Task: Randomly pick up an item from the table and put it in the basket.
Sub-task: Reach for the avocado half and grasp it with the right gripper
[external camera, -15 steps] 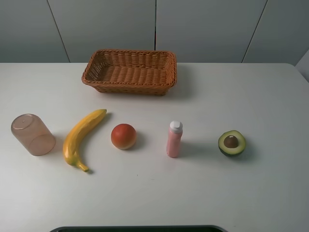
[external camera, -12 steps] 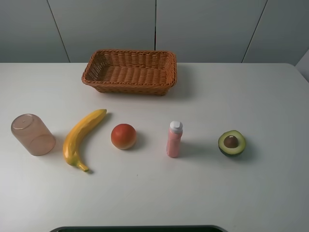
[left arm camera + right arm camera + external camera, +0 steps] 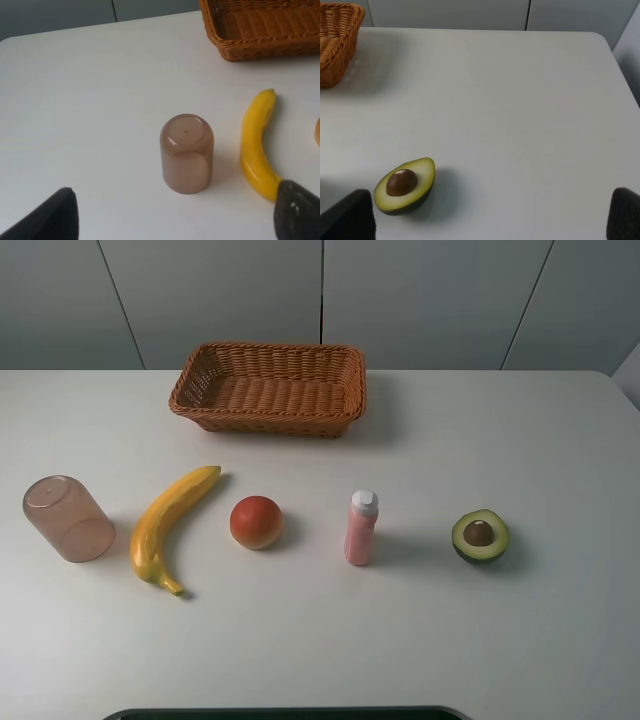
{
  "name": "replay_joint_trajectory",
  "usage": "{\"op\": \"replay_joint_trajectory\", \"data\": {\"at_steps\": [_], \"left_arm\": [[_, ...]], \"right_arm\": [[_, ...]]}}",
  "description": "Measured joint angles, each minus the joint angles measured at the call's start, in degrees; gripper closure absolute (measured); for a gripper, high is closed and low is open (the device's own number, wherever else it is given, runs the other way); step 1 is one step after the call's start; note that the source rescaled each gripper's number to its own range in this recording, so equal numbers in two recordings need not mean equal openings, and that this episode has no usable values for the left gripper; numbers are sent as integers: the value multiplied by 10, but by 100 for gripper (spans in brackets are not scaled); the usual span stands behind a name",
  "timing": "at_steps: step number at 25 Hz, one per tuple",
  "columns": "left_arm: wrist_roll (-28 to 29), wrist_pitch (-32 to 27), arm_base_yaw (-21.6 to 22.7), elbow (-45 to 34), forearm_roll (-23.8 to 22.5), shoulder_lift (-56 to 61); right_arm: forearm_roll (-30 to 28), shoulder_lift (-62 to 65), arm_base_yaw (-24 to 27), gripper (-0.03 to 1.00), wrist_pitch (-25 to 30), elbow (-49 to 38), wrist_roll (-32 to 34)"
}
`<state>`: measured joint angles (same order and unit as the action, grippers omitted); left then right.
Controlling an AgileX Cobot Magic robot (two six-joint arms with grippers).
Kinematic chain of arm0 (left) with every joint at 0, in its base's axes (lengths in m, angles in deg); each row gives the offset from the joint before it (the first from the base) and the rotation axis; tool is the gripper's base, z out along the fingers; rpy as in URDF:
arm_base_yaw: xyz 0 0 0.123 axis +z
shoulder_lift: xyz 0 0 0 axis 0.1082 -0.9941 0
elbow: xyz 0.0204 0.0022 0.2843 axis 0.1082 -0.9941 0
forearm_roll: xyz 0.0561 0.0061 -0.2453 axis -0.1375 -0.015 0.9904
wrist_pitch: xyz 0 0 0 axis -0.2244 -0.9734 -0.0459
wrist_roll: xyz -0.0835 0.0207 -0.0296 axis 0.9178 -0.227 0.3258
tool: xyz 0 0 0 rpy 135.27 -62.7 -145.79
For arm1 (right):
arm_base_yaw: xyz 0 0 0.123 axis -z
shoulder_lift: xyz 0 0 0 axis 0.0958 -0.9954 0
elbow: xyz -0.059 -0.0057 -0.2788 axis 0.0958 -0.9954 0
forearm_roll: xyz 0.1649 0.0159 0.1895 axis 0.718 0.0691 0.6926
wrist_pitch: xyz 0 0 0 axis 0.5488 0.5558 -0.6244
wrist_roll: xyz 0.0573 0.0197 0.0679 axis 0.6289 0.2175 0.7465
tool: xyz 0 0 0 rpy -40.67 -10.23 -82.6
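Observation:
The halved avocado [image 3: 480, 536] lies cut side up on the white table [image 3: 560, 440] at the right end of a row of objects; it also shows in the right wrist view [image 3: 406, 185]. The wicker basket [image 3: 270, 388] stands empty at the back centre, and its corner shows in the left wrist view [image 3: 260, 30] and the right wrist view [image 3: 335, 42]. My left gripper [image 3: 172, 220] is open and empty, near the cup. My right gripper [image 3: 485, 220] is open and empty, near the avocado. Neither arm shows in the exterior view.
In the same row from the left are an upturned translucent brown cup [image 3: 68, 518], a banana [image 3: 168, 525], a round red-orange fruit [image 3: 256, 522] and an upright pink bottle [image 3: 361, 528]. The table's right edge [image 3: 625, 390] is well away from the avocado.

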<state>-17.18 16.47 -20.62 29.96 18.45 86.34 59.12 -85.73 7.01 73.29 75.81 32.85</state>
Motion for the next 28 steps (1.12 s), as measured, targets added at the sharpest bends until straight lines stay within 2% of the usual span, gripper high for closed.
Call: {"op": "replay_joint_trajectory", "data": {"at_steps": [23,28], "left_arm": [[-4,0,0,0,0,0],[-4,0,0,0,0,0]], "right_arm": [[0,0,0,-3,-1,0,0],[1,-14,0,-3,-5,32,0]]}}
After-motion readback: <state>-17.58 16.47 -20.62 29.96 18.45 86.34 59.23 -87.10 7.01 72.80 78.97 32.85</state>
